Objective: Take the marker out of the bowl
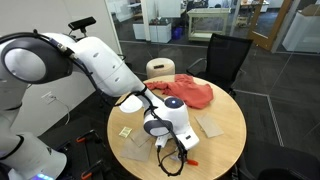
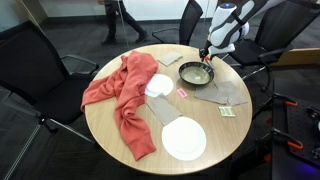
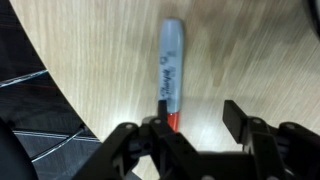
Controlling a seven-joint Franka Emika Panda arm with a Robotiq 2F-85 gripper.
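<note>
The marker (image 3: pixel 170 65) lies flat on the wooden table near its edge, grey body with a red-orange end. It also shows as a red-orange bit in an exterior view (image 1: pixel 190 161). My gripper (image 3: pixel 197 110) is open and just above the table. Its left finger sits right at the marker's red-orange end, which shows between the jaws. The dark-rimmed bowl (image 2: pixel 196 72) stands near the table's far edge, with my gripper (image 2: pixel 207 52) just beyond it. In an exterior view my gripper (image 1: pixel 170 148) hangs low at the table's near edge and hides the bowl.
A big red cloth (image 2: pixel 125 95) is spread over the table. A flat white plate (image 2: pixel 184 140), a grey cloth (image 2: pixel 225 92) and a small yellow note (image 2: pixel 227 111) lie on it too. Black chairs (image 2: pixel 35 60) ring the round table (image 2: pixel 110 135).
</note>
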